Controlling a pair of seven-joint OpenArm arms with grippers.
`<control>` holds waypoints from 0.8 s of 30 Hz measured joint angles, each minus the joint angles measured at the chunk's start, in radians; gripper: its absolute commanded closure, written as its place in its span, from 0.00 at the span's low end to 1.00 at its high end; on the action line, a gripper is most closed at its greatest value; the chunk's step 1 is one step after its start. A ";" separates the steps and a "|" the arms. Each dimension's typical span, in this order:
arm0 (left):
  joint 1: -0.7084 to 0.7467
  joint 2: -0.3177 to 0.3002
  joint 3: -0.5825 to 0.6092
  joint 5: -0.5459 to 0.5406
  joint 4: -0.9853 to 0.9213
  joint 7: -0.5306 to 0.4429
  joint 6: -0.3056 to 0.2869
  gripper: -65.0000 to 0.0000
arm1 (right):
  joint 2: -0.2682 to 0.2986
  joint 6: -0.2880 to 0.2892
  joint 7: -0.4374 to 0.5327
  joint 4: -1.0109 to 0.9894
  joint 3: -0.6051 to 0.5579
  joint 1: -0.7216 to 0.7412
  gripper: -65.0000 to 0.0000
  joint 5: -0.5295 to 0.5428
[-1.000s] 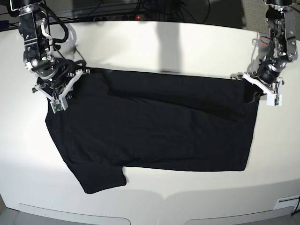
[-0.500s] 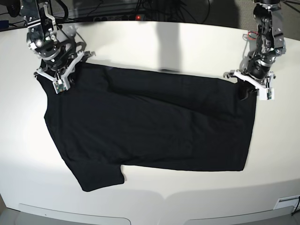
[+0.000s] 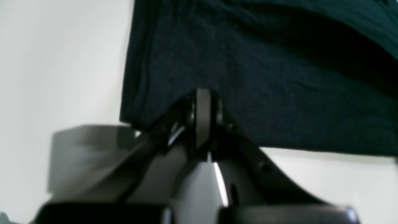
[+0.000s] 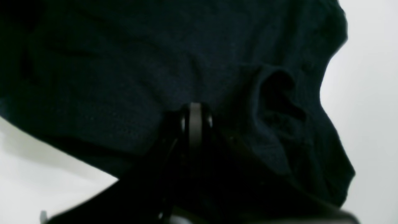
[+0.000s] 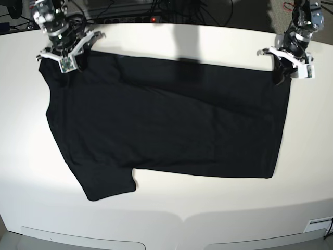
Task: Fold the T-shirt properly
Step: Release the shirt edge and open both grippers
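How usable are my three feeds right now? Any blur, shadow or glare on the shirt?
Base view: sharp, evenly lit; a soft shadow band crosses the table, and the T-shirt shows no glare. Left wrist view: cloth weave readable, the left end effector close up and soft. Right wrist view: very dark and underexposed, the right end effector barely stands out.

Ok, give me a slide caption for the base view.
Two grippers, left and right, pinch the far edge of a black T-shirt spread on a white table.
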 measured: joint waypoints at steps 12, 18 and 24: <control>0.115 0.000 -0.153 -0.030 0.001 -0.008 -0.080 1.00 | -0.093 0.003 -0.014 0.054 -0.001 -0.032 1.00 -0.049; 0.164 0.001 -0.201 -0.092 -0.008 0.020 -0.175 1.00 | -0.095 0.007 -0.014 0.065 0.008 -0.056 1.00 -0.074; 0.167 0.000 -0.201 -0.089 0.016 0.047 -0.174 1.00 | -0.098 0.022 0.022 0.071 0.101 -0.135 1.00 -0.079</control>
